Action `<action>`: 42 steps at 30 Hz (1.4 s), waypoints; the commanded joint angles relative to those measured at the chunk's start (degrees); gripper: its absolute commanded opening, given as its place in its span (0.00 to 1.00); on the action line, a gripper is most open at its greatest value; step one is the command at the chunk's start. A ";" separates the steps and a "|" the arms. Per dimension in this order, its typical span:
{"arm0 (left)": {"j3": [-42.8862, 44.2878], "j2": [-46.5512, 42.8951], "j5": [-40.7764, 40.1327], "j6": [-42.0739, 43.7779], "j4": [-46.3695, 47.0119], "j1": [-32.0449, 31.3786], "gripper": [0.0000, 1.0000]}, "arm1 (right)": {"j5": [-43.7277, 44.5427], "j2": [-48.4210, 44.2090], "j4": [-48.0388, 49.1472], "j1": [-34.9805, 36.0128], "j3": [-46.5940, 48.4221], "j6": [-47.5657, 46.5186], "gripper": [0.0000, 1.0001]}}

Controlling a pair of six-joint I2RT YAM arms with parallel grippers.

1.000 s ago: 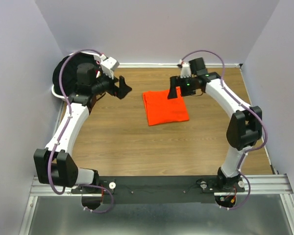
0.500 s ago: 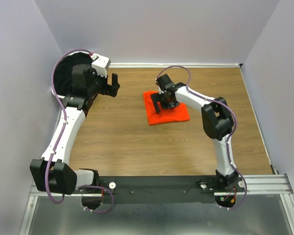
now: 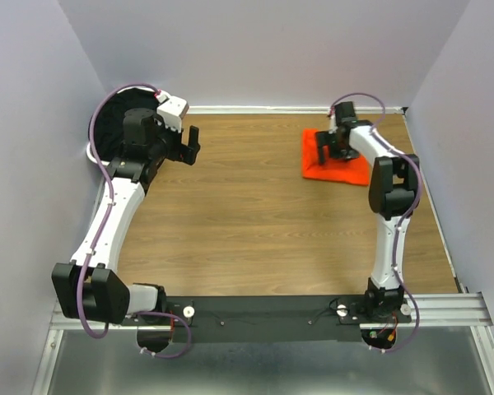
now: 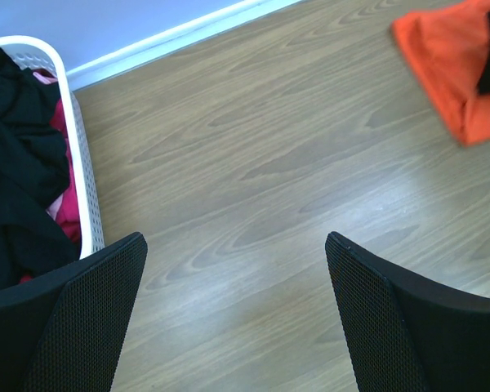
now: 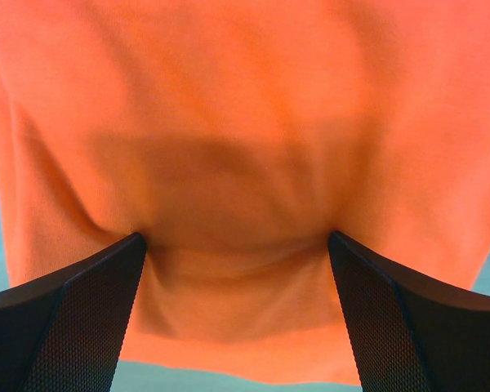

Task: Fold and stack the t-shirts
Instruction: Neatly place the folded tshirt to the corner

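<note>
Here the right gripper (image 3: 327, 151), jaws wide, presses the folded orange t-shirt (image 3: 346, 171) at the table's (image 3: 230, 214) far-right corner — next, likely, the open-jawed left gripper (image 3: 191, 144) lifts a black t-shirt (image 4: 16, 163) from the basket (image 4: 82, 163)

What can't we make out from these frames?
Contents of the basket: cut off by the left edge in the left wrist view, covered by the left arm in the top view; black shirts and pink cloth can't be counted.
Fold of the orange t-shirt: the right hand covers its middle in the top view; the right wrist view is too close, edges cut off.
</note>
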 commanded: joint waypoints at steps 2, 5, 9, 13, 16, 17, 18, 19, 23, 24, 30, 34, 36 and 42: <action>0.08 1.48 1.97 3.79 -3.15 0.48 0.98 | -0.44 6.41 -2.42 -10.55 7.42 -13.43 1.00; 0.25 2.18 3.91 4.50 -3.41 0.48 0.99 | -3.16 10.63 -2.69 -16.09 13.92 -19.49 1.00; 1.48 3.67 4.79 4.76 -4.29 0.57 0.98 | -3.53 16.25 -3.30 -19.17 22.10 -25.75 1.00; 2.19 5.16 5.06 5.11 -4.64 0.65 0.98 | -5.46 21.35 -3.74 -21.11 28.71 -30.32 1.00; 2.71 6.22 5.50 5.47 -4.99 0.74 0.98 | -6.07 24.52 -3.83 -21.81 32.66 -32.51 1.00; 2.71 6.48 5.50 5.55 -5.08 0.74 0.98 | -6.51 25.14 -3.83 -21.90 33.20 -33.13 1.00; 2.71 6.75 5.67 5.55 -5.17 0.74 0.98 | -6.86 25.93 -3.75 -21.99 33.55 -34.01 1.00; 2.71 7.01 5.59 5.55 -5.17 0.74 0.98 | -7.22 26.28 -3.66 -22.08 33.90 -34.80 1.00; 3.24 7.72 5.76 5.64 -5.78 0.83 0.98 | -8.27 27.52 -3.04 -22.69 35.22 -42.07 1.00; 3.42 7.80 5.85 5.64 -6.05 0.83 0.98 | -8.36 27.60 -2.96 -22.96 35.14 -43.32 1.00; 3.68 7.89 6.11 6.08 -6.31 0.92 0.98 | -14.32 18.83 -2.95 -24.28 30.93 -43.08 1.00; 4.12 8.42 7.08 5.73 -6.23 0.92 0.98 | -21.97 10.04 -2.95 -24.10 27.76 -36.58 1.00; 4.82 8.42 7.52 5.55 -6.49 0.92 0.98 | -22.42 6.70 -3.04 -24.10 27.58 -32.62 1.00; 6.23 7.28 7.61 5.91 -7.54 0.92 0.98 | -18.83 -2.00 -2.95 -24.19 16.09 -26.73 1.00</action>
